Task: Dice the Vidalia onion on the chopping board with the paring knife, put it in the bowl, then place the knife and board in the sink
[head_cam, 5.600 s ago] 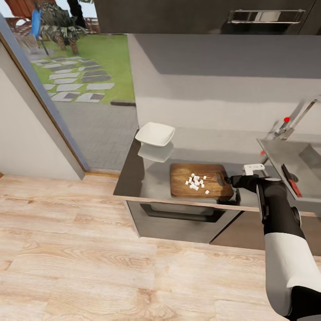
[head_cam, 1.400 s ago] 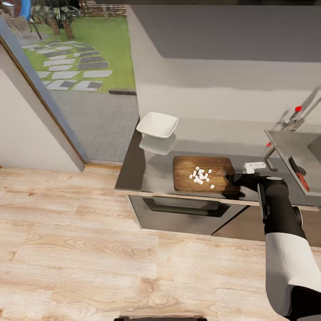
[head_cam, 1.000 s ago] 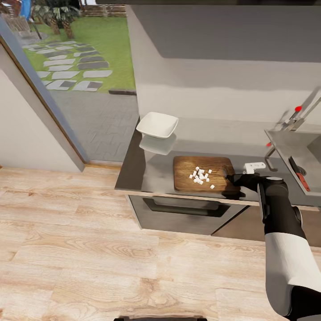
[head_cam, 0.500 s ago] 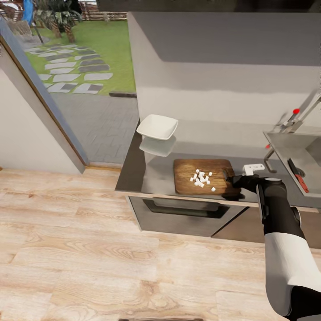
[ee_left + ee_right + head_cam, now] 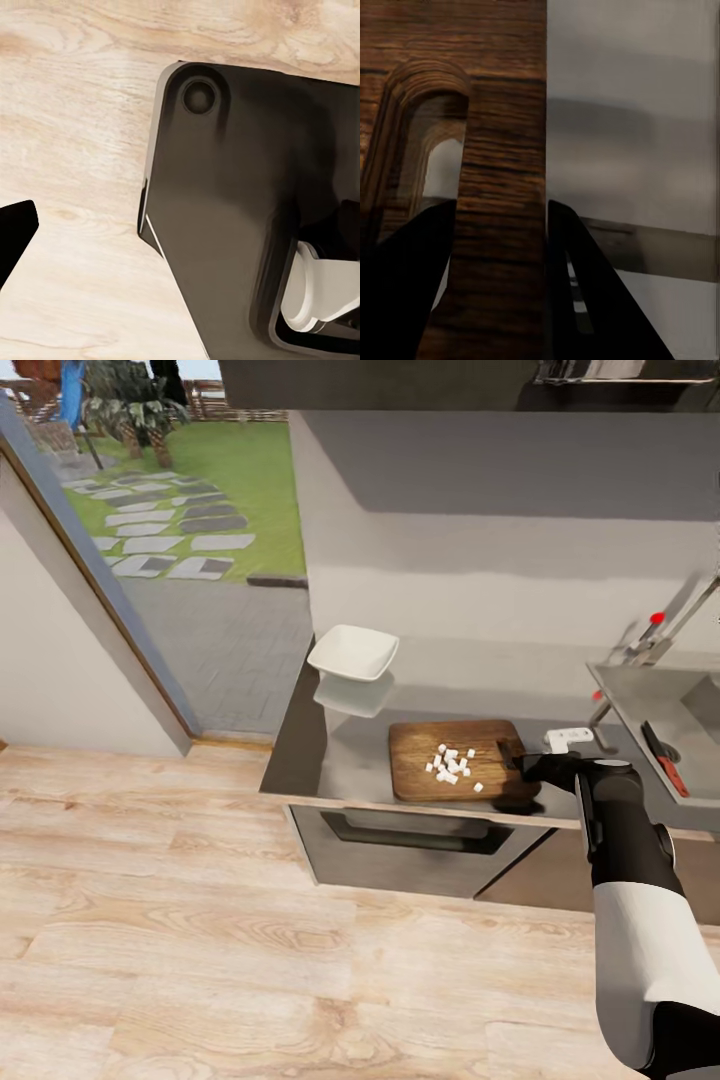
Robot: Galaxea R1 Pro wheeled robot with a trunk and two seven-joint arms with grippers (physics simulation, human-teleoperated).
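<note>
Right hand clamping the handle-slot end of the chopping board, keeping it level just above the surface so the diced onion stays aboard for transfer to the bowl.

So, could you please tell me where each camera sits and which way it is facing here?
Head view: high, looking down at the countertop; right arm shows.
Left wrist view: faces the wooden floor and the robot's dark base.
Right wrist view: along the right gripper, fingers astride the chopping board.
Shared: the chopping board, in the head and right wrist views.
</note>
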